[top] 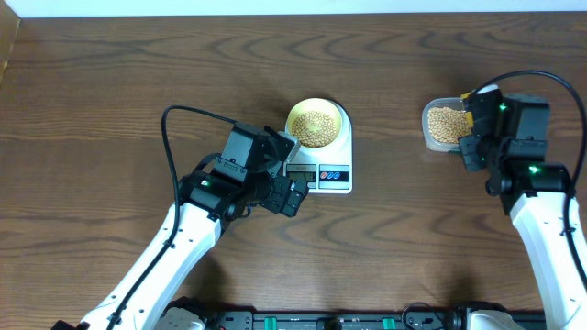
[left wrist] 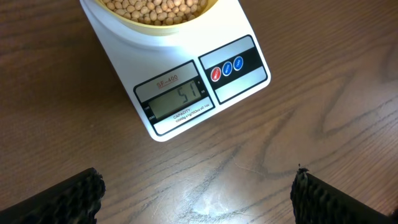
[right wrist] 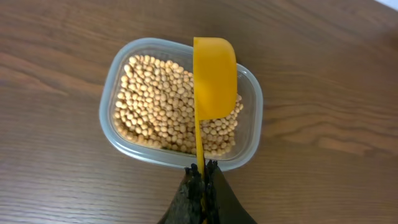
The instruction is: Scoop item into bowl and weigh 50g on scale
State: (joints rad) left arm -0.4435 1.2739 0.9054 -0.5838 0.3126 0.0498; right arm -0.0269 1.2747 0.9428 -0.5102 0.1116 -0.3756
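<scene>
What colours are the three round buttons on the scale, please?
One is a red button, the other two are blue; the left wrist view shows them best.

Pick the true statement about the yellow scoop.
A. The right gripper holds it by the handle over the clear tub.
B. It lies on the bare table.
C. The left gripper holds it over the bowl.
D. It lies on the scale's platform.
A: the right gripper is shut on the handle of the yellow scoop, which sits over the beans in the clear tub.
</scene>
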